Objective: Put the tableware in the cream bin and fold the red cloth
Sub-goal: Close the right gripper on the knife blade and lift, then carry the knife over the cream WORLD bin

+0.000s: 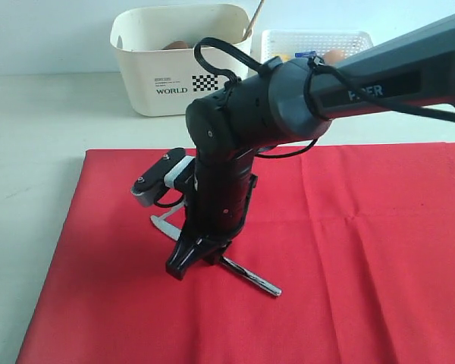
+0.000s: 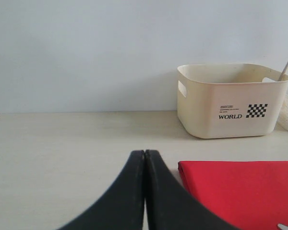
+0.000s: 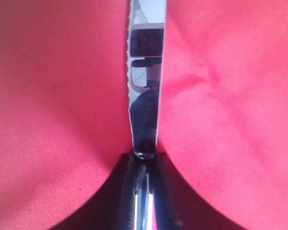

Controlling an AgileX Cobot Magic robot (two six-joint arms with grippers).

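Right fingers (image 3: 122,194) clamp the silver table knife (image 3: 145,72) on the bright red cloth (image 1: 364,250) (blade mirror-bright); left fingers (image 2: 129,191) are pressed together.

My right arm (image 1: 379,83) reaches in, wrist (image 1: 227,129) bent straight down, right fingers (image 3: 126,196) pinched on the silver table knife (image 3: 146,96). My left fingers (image 2: 122,196) are pressed together, tips touching.
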